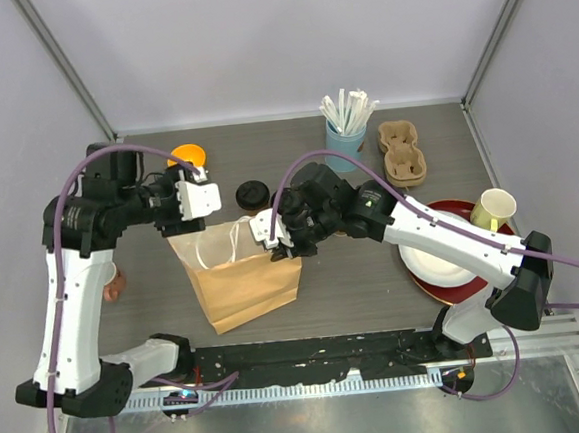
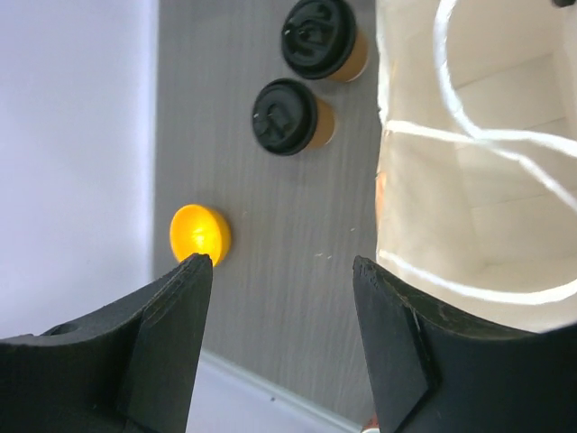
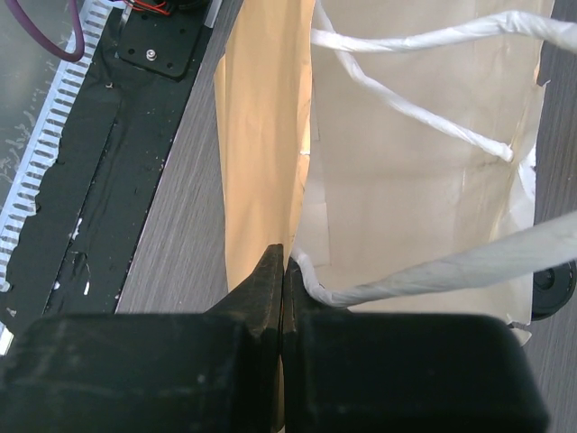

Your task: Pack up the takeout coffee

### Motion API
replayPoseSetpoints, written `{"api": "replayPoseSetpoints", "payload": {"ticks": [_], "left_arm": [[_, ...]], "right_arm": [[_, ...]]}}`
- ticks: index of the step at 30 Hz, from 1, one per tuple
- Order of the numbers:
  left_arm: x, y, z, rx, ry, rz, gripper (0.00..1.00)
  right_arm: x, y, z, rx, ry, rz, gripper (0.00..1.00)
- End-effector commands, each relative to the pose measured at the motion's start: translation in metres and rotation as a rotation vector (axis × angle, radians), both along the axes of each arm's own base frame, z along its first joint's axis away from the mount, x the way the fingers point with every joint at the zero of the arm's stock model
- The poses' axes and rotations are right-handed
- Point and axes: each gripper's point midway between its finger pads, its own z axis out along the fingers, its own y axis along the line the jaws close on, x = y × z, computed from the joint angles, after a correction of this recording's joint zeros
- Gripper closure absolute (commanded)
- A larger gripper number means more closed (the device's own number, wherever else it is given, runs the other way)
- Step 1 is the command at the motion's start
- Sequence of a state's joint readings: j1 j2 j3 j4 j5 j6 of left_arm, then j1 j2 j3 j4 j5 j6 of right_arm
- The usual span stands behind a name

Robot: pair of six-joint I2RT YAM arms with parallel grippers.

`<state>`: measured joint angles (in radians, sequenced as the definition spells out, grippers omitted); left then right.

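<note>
Cups, two with black lids, stood upright and side by side on the tabletop, just past the far edge of the bag and near the middle of the table; from above only one showed, the other probably hidden under the right gripper. The left gripper pointed across the table towards them, its fingers spread wide with nothing between them, so it was empty. In its own camera the nearer cup lay straight ahead of the gap, slightly towards the bag side, and the second cup sat just behind it along nearly the same line. Both lids faced up, so each cup's long axis ran vertical and a grip from the side would take it across the body. The right gripper was closed tight on the paper rim at the bag's right side, beside a white handle, apparently propping the mouth open. With the right arm occupied that way, the left was both the nearer and the only free one. An orange bowl lay apart from the cups, towards the far left corner
</note>
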<state>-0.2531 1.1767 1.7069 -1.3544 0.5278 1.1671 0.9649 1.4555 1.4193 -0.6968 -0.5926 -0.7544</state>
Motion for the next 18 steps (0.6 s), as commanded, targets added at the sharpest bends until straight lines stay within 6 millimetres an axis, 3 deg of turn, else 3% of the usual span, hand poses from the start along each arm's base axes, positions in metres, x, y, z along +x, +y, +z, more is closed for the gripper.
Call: {"api": "replayPoseSetpoints", "payload": {"ticks": [1,3,4,5,11,18], "left_arm": [[-0.068,0.041,-0.04,0.18,0.224,0.064,0.33],[-0.074,0.056,-0.057,0.273,0.208,0.044,0.31],[-0.08,0.058,-0.075,0.299,0.249,0.012,0.26],[-0.082,0.057,-0.079,0.302,0.248,-0.011,0.25],[-0.087,0.034,-0.068,0.192,0.231,-0.093,0.3],[-0.089,0.064,-0.086,0.371,0.175,-0.104,0.36]], "right_arm": [[0.001,0.0,-0.006,-0.019,0.0,-0.008,0.99],[0.002,0.001,-0.007,-0.008,-0.002,-0.006,0.99],[0.0,0.002,-0.006,-0.001,0.0,0.001,0.99],[0.0,0.003,-0.006,0.01,-0.005,0.007,0.99],[-0.011,0.003,-0.003,0.059,0.003,0.048,0.99],[-0.011,-0.006,0.002,0.093,-0.039,0.031,0.99]]}}
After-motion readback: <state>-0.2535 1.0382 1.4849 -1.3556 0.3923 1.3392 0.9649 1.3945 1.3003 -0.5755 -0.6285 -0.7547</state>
